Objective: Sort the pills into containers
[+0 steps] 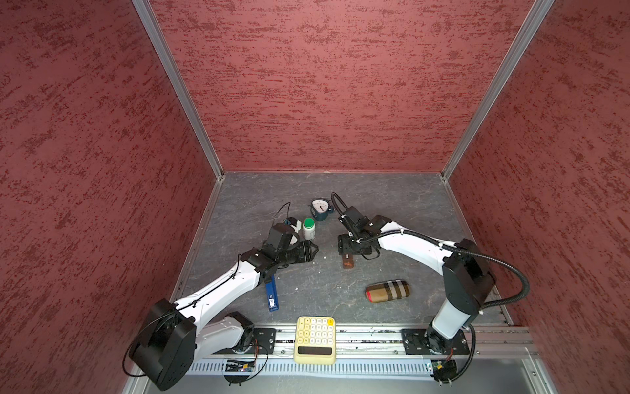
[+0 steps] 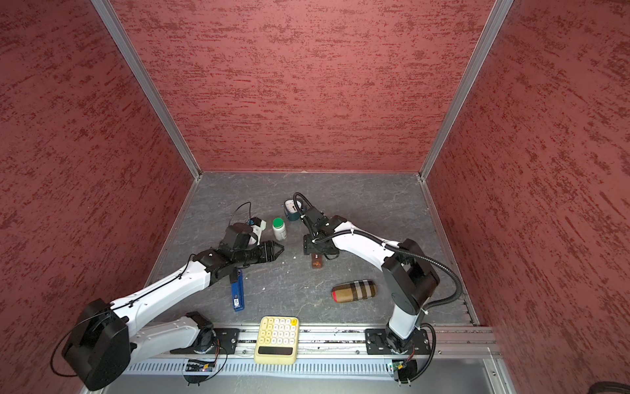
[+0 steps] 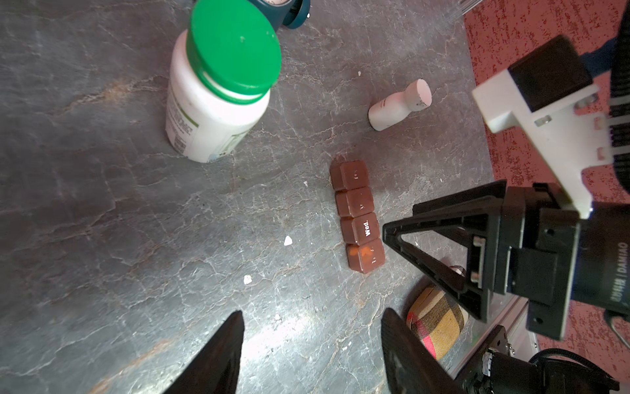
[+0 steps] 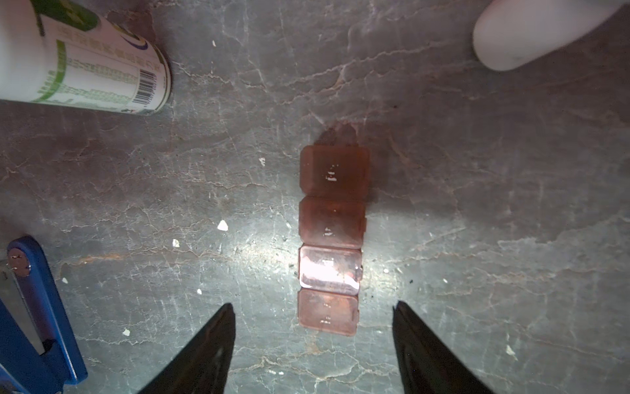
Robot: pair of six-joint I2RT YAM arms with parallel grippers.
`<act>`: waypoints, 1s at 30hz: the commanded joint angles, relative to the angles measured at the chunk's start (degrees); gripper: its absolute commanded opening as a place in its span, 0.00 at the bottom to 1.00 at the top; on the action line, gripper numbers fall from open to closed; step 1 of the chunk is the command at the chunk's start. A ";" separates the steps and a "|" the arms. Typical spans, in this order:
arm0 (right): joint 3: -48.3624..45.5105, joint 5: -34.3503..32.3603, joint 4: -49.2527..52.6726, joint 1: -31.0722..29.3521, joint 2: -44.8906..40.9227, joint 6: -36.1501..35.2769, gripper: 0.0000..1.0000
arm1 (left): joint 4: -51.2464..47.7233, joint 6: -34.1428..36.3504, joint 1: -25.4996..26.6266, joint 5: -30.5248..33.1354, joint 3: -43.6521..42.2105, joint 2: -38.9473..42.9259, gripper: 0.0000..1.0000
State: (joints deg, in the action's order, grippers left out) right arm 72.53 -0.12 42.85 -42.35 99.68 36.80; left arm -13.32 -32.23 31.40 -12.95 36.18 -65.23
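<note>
The containers (image 3: 358, 216) are a brown strip of four closed lidded compartments, flat on the grey table. Orange pills (image 3: 361, 251) show through the end lid. In both top views the strip (image 1: 347, 262) (image 2: 316, 263) is half hidden under my right gripper (image 1: 347, 254) (image 2: 317, 254). That gripper (image 4: 313, 305) hangs open just above the strip's near end (image 4: 330, 238), touching nothing. Its fingers (image 3: 456, 208) show on either side of the strip. My left gripper (image 3: 312, 314) (image 1: 316, 251) (image 2: 282, 250) is open and empty, left of the strip.
A white bottle with a green cap (image 1: 309, 229) (image 3: 218, 88) stands behind the left gripper. Also here: a small white bottle (image 3: 399, 104), a teal dial timer (image 1: 320, 208), a blue tool (image 1: 271, 296), a plaid case (image 1: 387, 291) and a yellow calculator (image 1: 315, 339). White crumbs (image 3: 288, 241) dot the table.
</note>
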 commanded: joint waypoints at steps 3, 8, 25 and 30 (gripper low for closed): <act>1.72 -1.92 2.06 -0.98 2.85 1.79 0.81 | -0.47 0.10 -0.48 0.56 -0.62 1.49 0.66; 2.21 -1.81 1.65 -1.23 5.47 1.97 0.80 | -0.49 0.02 -0.49 0.48 -0.65 1.54 0.67; 7.05 -4.38 4.60 -1.29 12.28 1.18 0.60 | -2.84 0.04 -1.33 0.67 -0.24 3.78 0.68; 6.44 -4.02 4.40 -1.25 12.63 1.00 0.58 | -2.49 -0.28 -1.38 0.04 -0.10 3.70 0.68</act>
State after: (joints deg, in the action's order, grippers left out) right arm 78.28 -2.31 46.15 -43.31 111.48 37.52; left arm -15.55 -32.56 30.46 -12.97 35.88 -62.13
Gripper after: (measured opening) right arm 0.581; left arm 0.681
